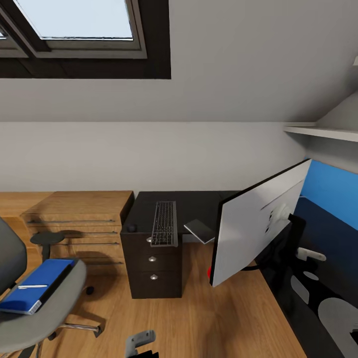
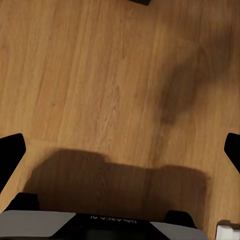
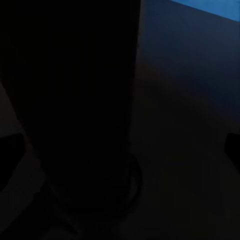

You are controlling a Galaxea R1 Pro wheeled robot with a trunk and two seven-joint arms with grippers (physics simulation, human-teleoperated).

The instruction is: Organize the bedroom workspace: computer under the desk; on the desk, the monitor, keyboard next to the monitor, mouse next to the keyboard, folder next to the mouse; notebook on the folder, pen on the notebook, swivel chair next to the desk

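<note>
Head view: keyboard point(image 1: 164, 223) on desk point(image 1: 194, 203)

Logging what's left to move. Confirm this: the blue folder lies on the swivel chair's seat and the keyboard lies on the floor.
Wrong about the keyboard. The head view shows the keyboard lying on the desk, not the floor. The blue folder does lie on the swivel chair seat.

skylight point(image 1: 79, 20) overhead; oak shelving unit point(image 1: 74, 219) by wall; wood floor point(image 2: 100, 75).

Attic home office (sloped ceiling, skylight point(image 1: 79, 25)); desk point(image 1: 194, 204), monitor point(image 1: 258, 223), swivel chair point(image 1: 30, 298) on wood floor point(image 1: 209, 308).
</note>
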